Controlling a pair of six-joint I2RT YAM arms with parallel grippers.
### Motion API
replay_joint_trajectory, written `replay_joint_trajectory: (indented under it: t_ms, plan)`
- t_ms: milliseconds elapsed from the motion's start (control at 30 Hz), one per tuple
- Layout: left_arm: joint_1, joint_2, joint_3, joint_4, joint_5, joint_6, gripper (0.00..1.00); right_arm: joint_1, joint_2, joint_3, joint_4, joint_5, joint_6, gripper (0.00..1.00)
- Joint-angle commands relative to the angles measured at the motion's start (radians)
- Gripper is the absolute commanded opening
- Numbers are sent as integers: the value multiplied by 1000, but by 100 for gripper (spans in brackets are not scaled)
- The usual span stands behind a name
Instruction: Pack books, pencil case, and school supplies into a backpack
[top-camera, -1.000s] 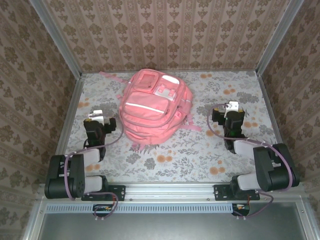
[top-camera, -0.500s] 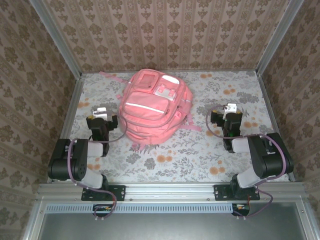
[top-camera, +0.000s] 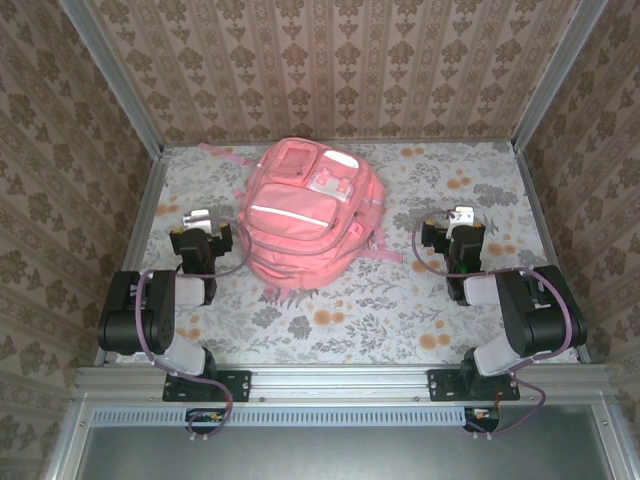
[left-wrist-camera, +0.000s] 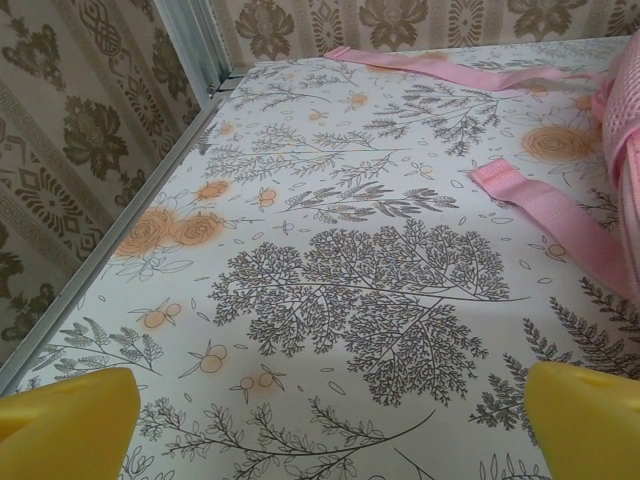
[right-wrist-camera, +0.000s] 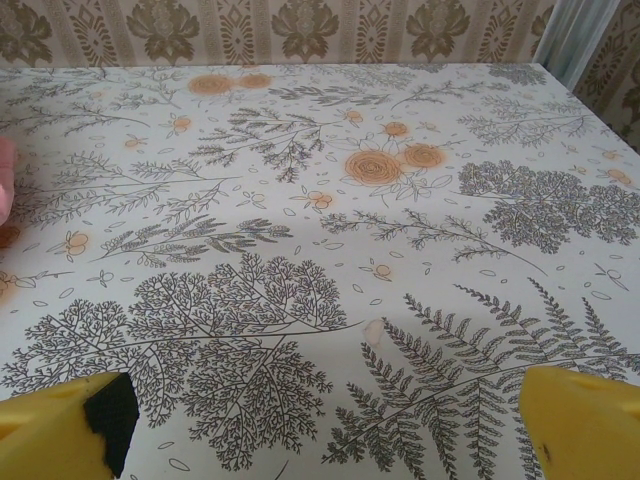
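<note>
My left hand (top-camera: 197, 217) and right hand (top-camera: 462, 214) are released and empty either side of the pink backpack (top-camera: 305, 215); moving in, I'd avoid snagging its loose strap (left-wrist-camera: 560, 215).

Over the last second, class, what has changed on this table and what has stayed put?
The left arm and right arm refolded, elbows moving up the overhead picture; the left gripper drifted slightly toward the far wall, the right gripper barely shifted. Nothing grasped or released: both stay open, empty. The backpack lies unmoved.
</note>
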Motion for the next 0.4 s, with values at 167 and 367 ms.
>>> replay_joint_trajectory:
  t_ms: [167,367]
  plan:
    - [5,5,20,-16,30,0,100,-5,10,19,19,-13,18,100]
    - [5,5,19,-16,33,-1,100,-5,7,12,26,-13,18,99]
